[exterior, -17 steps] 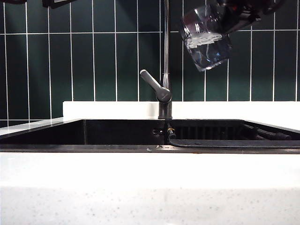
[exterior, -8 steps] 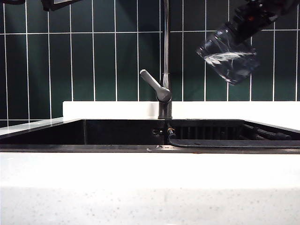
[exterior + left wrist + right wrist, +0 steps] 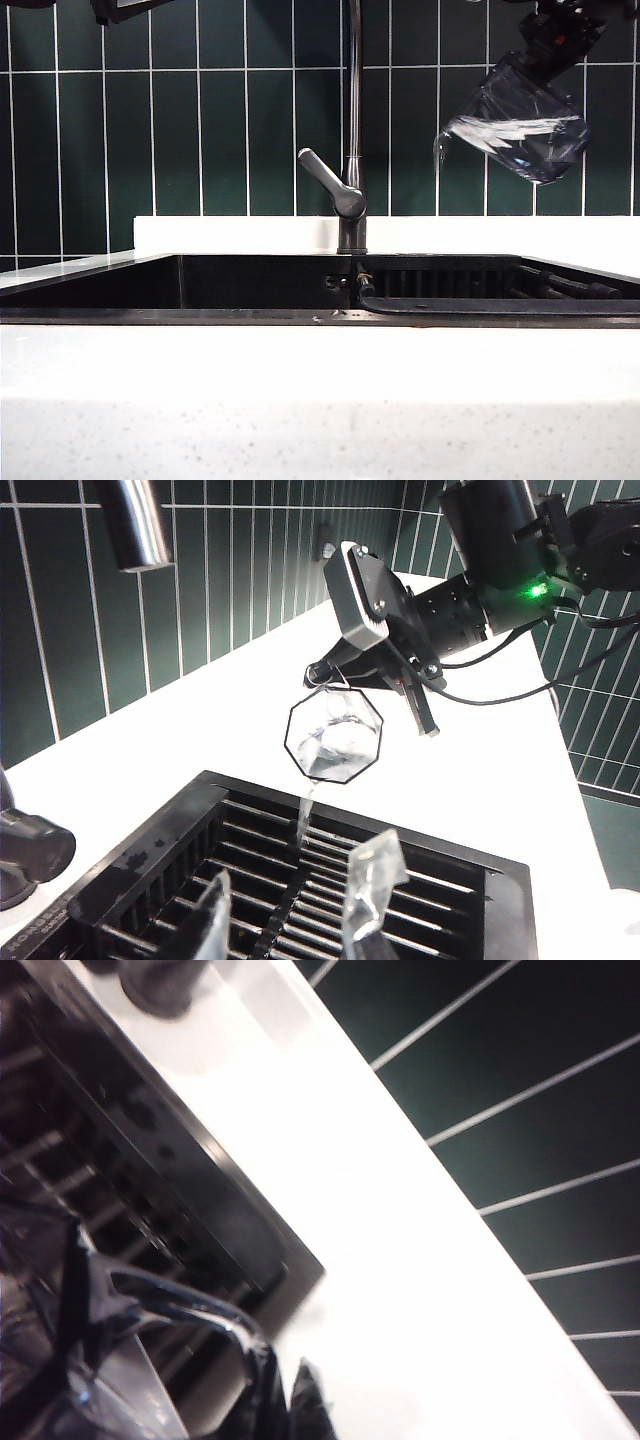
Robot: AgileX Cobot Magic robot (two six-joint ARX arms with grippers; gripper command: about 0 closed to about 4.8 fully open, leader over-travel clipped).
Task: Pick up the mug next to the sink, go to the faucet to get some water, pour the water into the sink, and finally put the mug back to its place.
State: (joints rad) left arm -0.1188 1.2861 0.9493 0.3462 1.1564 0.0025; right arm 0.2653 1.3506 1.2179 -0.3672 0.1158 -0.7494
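Mug (image 3: 520, 125) pinched by right gripper (image 3: 345, 675) at two o'clock, tipped to pour water over sink (image 3: 250, 285); left gripper (image 3: 290, 905) fingers spread, idle above rack (image 3: 420, 880).

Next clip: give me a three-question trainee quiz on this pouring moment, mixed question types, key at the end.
1. True or false: the mug is held upright.
2. Which tool holds the mug? A) left tool B) right tool
3. Fill in: the water falls onto the black ribbed ____ in the sink.

Key:
1. False: it is tilted, and water runs from its lip.
2. B. The left tool hangs open above the sink, empty.
3. rack
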